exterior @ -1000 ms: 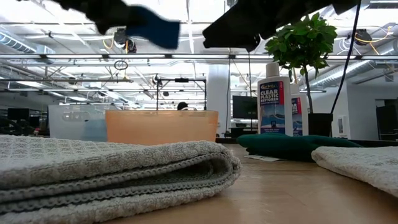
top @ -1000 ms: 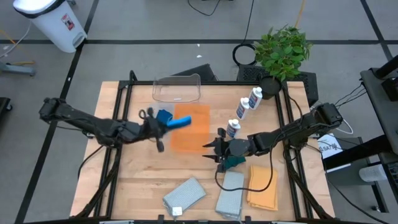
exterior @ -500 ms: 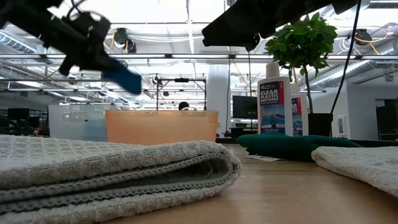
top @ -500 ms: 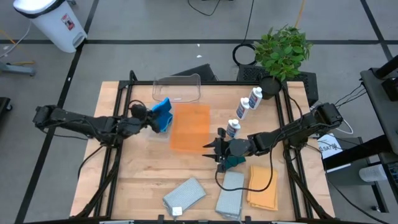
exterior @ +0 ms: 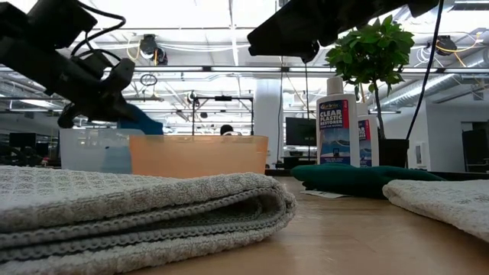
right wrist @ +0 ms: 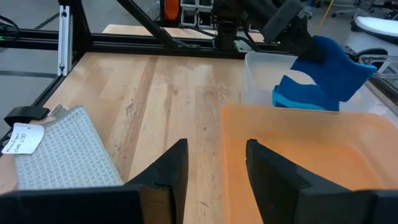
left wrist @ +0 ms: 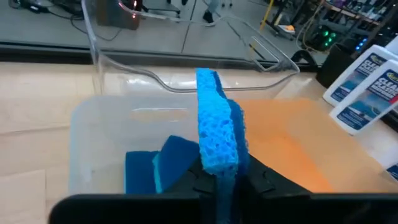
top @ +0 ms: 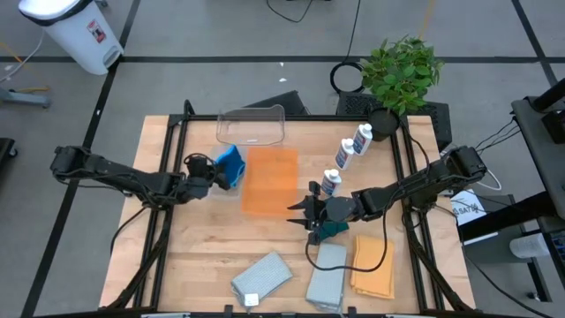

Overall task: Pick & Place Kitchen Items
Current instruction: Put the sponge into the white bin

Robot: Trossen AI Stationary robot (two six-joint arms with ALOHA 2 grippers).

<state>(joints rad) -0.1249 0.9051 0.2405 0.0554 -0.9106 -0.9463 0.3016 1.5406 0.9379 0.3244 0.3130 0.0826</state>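
My left gripper [top: 218, 170] is shut on a small blue sponge [left wrist: 216, 121] over a small clear bin [left wrist: 81, 143] that stands left of an orange bin [top: 271, 181]. Two more blue sponges [left wrist: 158, 167] lie in the clear bin. My right gripper [right wrist: 214, 167] hangs open with nothing between its fingers, over the orange bin's near right corner and a dark green pad [top: 333, 230] on the table. Three white bottles [top: 344, 155] stand upright right of the orange bin. Grey cloths [top: 261, 276] and an orange cloth [top: 372, 265] lie near the front edge. My left gripper pinches one end of the sponge [left wrist: 217, 163] between its two fingers. It comes from the table's left, slanting a little downward. The sponge stands on edge and sticks out ahead of the fingers, lifted clear above the clear bin and the sponges in it.
A larger clear plastic tub [top: 252, 125] sits at the far edge, and a green potted plant [top: 402, 71] at the far right corner. A dark frame [top: 172, 141] runs along the table's sides. Bare wood lies between the bins and the front cloths.
My left gripper has carried the blue sponge from above the orange bin toward the table's left edge and down, to over the clear bin. The wrist has rolled, turning the sponge up onto its edge.
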